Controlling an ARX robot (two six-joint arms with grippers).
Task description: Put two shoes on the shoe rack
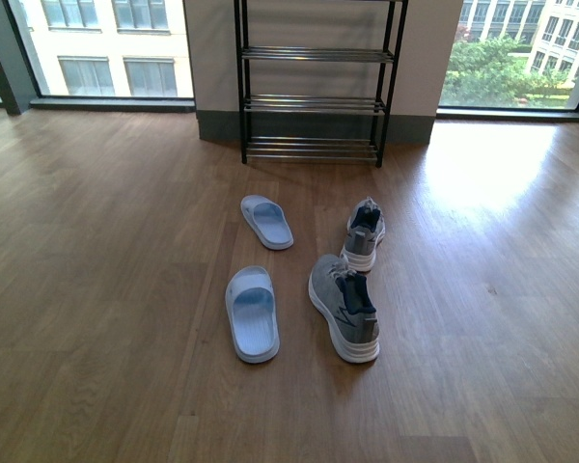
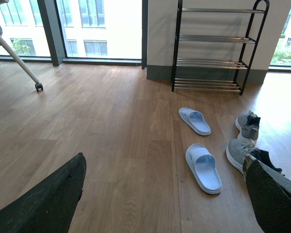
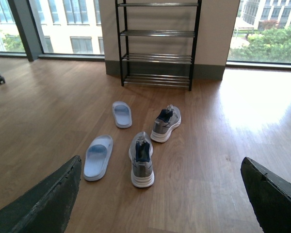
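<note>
While left claw [image 2: 164,159], right claw [image 3: 160,159] gape, near sneaker [image 1: 344,307] perhaps touching far sneaker [image 1: 364,234], open floor [image 1: 96,289] before rack [image 1: 314,101].

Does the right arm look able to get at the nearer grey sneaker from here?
Probably yes. The nearer sneaker stands upright on open floor ahead of the right gripper, whose fingers are spread wide; the blue slipper lies apart beside it. Nothing blocks the path.
</note>
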